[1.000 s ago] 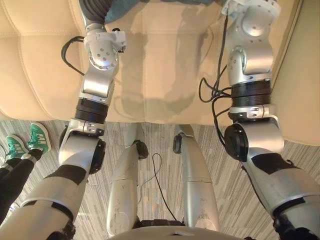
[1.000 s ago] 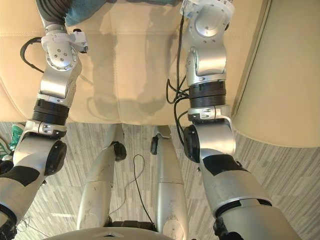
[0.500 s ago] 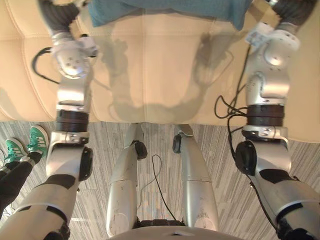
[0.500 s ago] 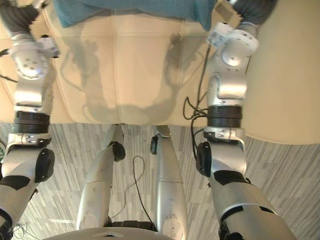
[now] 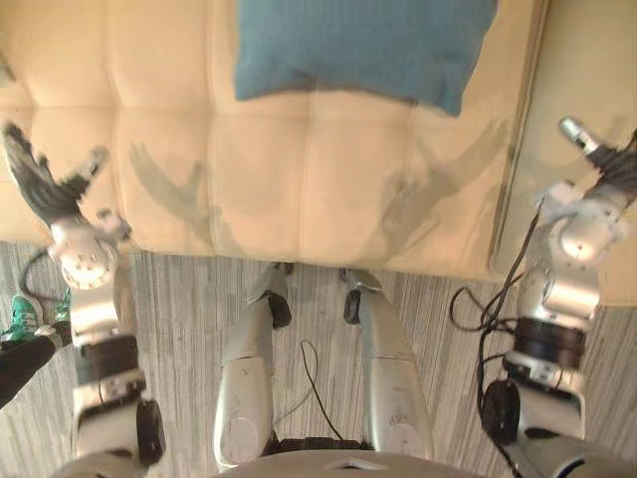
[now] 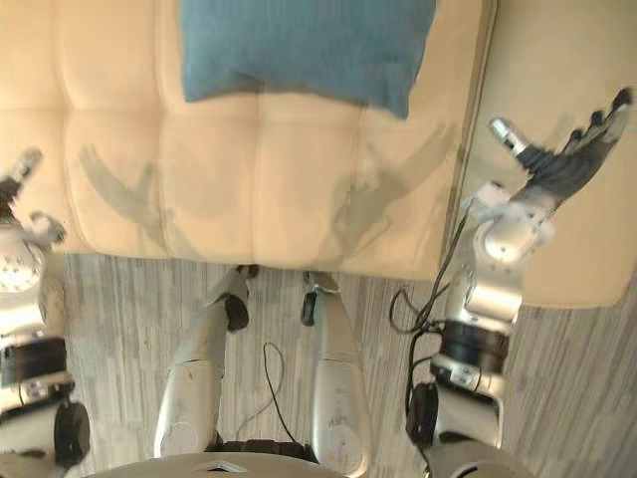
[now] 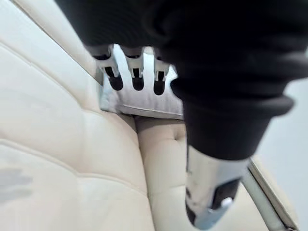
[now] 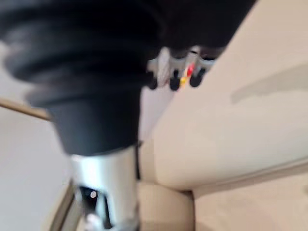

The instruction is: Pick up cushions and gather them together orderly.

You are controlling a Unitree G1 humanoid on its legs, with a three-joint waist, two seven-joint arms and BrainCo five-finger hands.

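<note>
A blue cushion [image 5: 363,45] rests on the cream sofa seat [image 5: 299,169], toward the back and right of centre. Neither hand touches it. My left hand [image 5: 38,184] hovers over the seat's front left edge, fingers spread and holding nothing. My right hand [image 6: 565,161] is out over the right armrest [image 6: 557,60], also spread open and holding nothing. In the left wrist view, straight fingers [image 7: 135,72] point at a pale grey-white cushion [image 7: 144,101] lying against the sofa's back. The right wrist view has my right hand's fingers [image 8: 175,72] above the cream upholstery.
The sofa's front edge runs across the middle of the eye views, with grey striped floor [image 5: 189,299] below it. A person's green shoe [image 5: 20,317] stands on the floor at the far left.
Both arms have drawn back from the blue cushion and swung outward to the sides, and both hands are now spread open. The camera has shifted, so more of the seat and cushion shows.
</note>
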